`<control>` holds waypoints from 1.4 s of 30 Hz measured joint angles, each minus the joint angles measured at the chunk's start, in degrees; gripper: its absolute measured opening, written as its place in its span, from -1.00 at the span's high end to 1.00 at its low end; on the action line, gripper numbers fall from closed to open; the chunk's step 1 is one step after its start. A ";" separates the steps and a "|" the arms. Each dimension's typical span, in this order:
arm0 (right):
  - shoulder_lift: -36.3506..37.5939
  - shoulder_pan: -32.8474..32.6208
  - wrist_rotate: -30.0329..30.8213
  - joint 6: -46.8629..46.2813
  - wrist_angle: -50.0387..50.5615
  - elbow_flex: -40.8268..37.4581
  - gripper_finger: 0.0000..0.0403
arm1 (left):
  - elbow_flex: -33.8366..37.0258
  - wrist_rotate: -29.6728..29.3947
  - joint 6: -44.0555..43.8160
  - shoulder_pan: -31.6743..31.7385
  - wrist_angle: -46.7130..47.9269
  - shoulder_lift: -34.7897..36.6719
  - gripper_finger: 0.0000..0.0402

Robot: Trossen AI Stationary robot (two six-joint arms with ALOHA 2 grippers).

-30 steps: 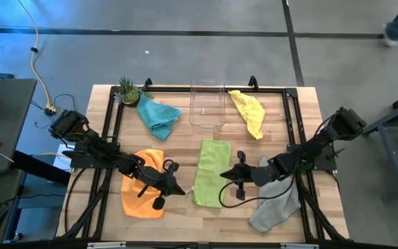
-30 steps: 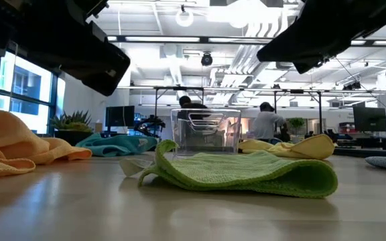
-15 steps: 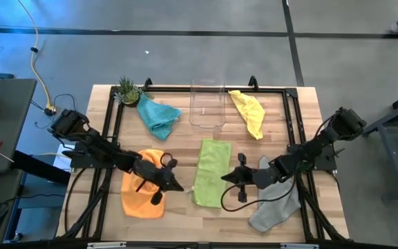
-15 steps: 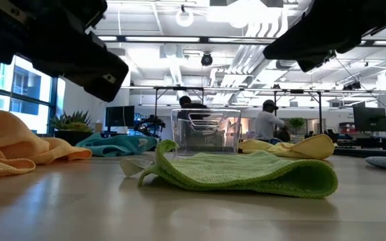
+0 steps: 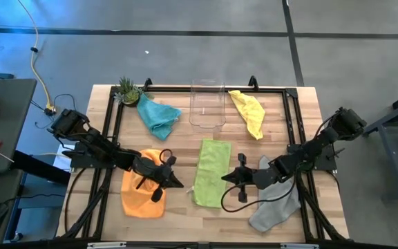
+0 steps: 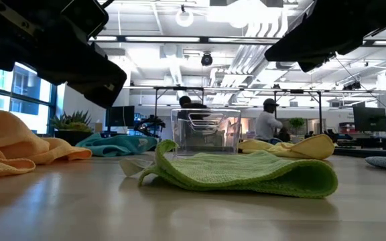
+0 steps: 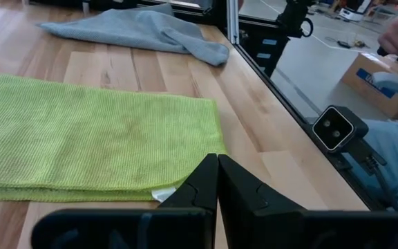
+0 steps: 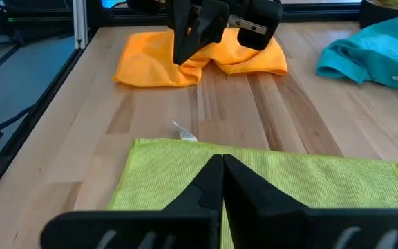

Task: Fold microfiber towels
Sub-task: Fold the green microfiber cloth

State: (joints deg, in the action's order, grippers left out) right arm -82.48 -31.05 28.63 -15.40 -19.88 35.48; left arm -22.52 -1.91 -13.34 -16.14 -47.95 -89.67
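Note:
The lime green towel (image 5: 211, 171) lies folded in half on the table's middle, its fold rounded at one end in the low view (image 6: 246, 173). My left gripper (image 5: 180, 185) is shut and hangs above the table between the orange towel (image 5: 142, 190) and the green towel's near left corner (image 7: 185, 183). My right gripper (image 5: 223, 177) is shut above the green towel's right edge (image 8: 268, 180). Both grippers stand clear of the towel in the low view. The teal towel (image 5: 157, 115), the yellow towel (image 5: 249, 111) and the grey towel (image 5: 276, 204) lie crumpled on the table.
A clear plastic bin (image 5: 207, 104) stands at the far middle, with a small plant (image 5: 127, 90) at the far left corner. A black frame (image 5: 292, 138) runs around the table. Bare wood shows between the orange and green towels. People stand in the room behind the table (image 6: 268, 124).
My left gripper has barely moved, still shut. The towels have stayed where they were.

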 joint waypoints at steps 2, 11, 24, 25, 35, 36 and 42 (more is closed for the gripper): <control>0.00 0.00 -0.01 0.00 -0.01 0.00 1.00 | -0.01 0.00 0.00 0.00 0.01 0.00 1.00; -0.04 -0.10 -0.69 0.02 11.79 6.07 1.00 | -0.02 0.00 0.00 0.00 0.03 0.00 1.00; -0.04 -1.28 -2.21 -1.65 24.51 13.41 1.00 | -0.03 0.00 0.02 0.00 0.07 0.00 1.00; -0.04 -1.30 -2.26 -2.16 24.84 13.73 1.00 | -0.04 0.00 0.02 0.00 0.07 0.00 1.00; -0.08 -2.43 -2.31 -2.50 28.25 15.58 0.99 | -0.04 -0.06 0.02 0.00 0.08 0.00 1.00; -0.08 -2.43 -2.48 -2.28 28.36 15.58 0.97 | -0.04 -0.07 0.02 0.00 0.09 0.00 1.00; -0.08 -2.45 -3.38 -2.58 28.53 15.58 0.69 | -0.07 -0.19 0.04 0.00 0.09 0.00 1.00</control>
State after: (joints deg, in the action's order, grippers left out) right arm -82.56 -33.50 25.24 -17.98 8.65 51.07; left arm -22.59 -2.10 -13.30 -16.14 -47.86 -89.67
